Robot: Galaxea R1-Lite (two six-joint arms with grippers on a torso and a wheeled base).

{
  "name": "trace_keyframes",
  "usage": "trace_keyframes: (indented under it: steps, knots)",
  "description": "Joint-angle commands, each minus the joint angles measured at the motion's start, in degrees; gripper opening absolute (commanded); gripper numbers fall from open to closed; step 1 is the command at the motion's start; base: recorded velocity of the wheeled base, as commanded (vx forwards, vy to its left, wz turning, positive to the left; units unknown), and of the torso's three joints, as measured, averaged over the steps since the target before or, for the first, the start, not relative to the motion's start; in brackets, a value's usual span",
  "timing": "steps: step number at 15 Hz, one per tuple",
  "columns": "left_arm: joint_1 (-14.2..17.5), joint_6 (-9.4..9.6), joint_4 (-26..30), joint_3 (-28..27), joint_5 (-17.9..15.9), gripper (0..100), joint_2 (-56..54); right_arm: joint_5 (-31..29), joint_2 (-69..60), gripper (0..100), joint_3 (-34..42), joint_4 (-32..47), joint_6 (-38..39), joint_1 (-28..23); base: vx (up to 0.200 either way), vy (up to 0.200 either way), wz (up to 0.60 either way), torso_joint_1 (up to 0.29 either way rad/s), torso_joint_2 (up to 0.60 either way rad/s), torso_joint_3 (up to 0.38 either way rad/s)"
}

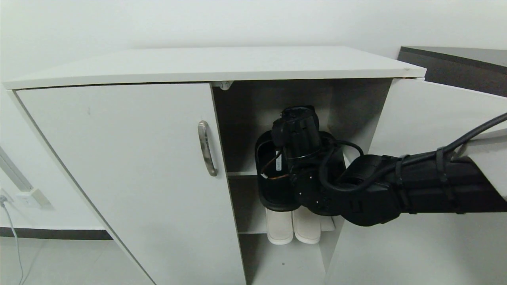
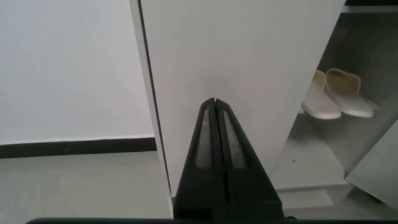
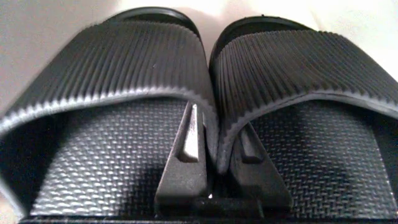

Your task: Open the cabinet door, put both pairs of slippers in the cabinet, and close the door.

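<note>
A white wall (image 1: 237, 23) meets the pale floor (image 1: 59, 261) along a dark skirting (image 1: 55, 234); a socket (image 1: 33, 198) sits low on my left.

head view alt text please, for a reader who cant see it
The right gripper, inside the open right half of a white cabinet, holds a pair of black slippers above a pair of white slippers lying on a shelf. The cabinet's left door is closed, with a metal handle.

Bright, even room light — cabinet (image 1: 222, 63) interior in deep shadow; black slippers (image 3: 124, 81) dim, faint sheen.
</note>
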Motion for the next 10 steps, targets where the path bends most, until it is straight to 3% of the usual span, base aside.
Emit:
trace_keyframes:
  steps: [1,10]
  knots:
    - [0.00,0.00,-0.05,0.00,0.01,0,-0.01,0.17,1.39,0,-1.74,-0.01,-0.31,-0.25,0.000,0.000,0.00,0.000,0.00,0.000]
    - [0.00,-0.09,-0.05,0.00,0.01,0,-0.01,3.34,6.84,0,-13.34,5.79,-1.54,-3.67,0.000,0.000,0.00,0.000,0.00,0.000]
